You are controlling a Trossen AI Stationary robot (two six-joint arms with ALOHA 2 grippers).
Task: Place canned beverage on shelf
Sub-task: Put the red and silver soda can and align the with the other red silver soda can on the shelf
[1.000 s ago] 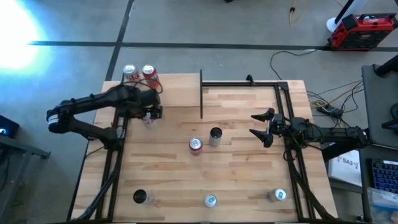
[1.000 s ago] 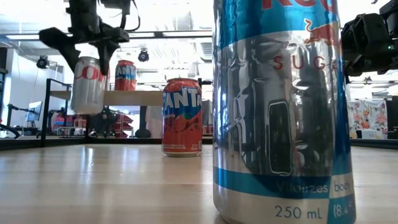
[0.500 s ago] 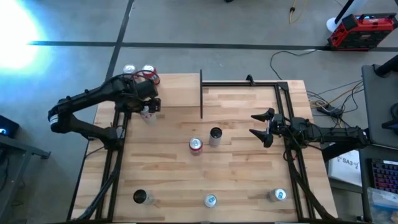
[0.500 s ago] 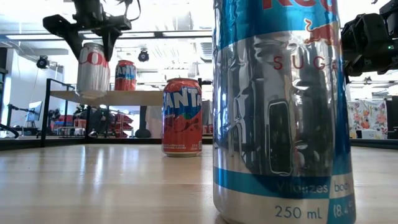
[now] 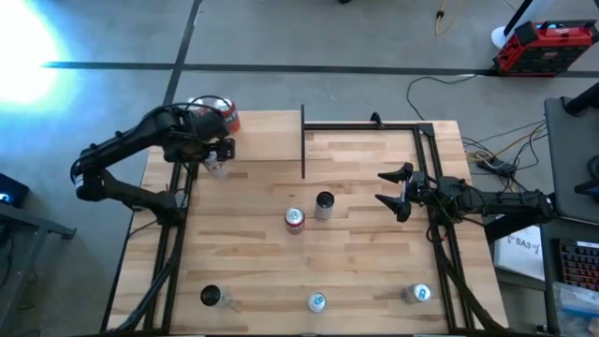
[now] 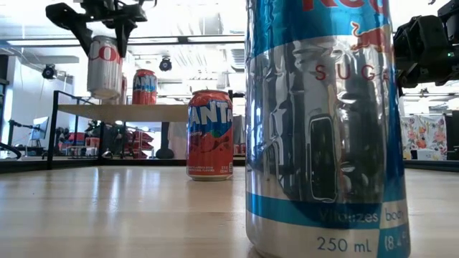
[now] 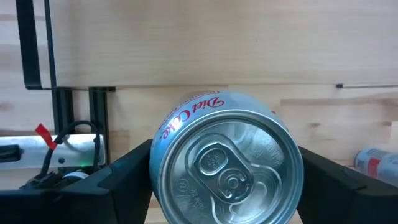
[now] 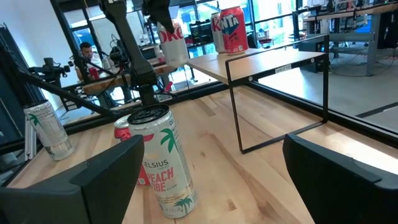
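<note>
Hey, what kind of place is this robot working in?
Probably a robotics lab or workshop. The butcher-block table stands on bare concrete with loose cables and a red tool case on it, and more workbenches show behind, with a person seated there.

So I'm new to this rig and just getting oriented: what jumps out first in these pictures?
The left gripper holds a Diet Coke can in the air just in front of the pale wood shelf at the table's far left, where a red can already stands. In the low view a Red Bull Sugarfree can fills the foreground. The right gripper waits open at the table's right edge.
</note>
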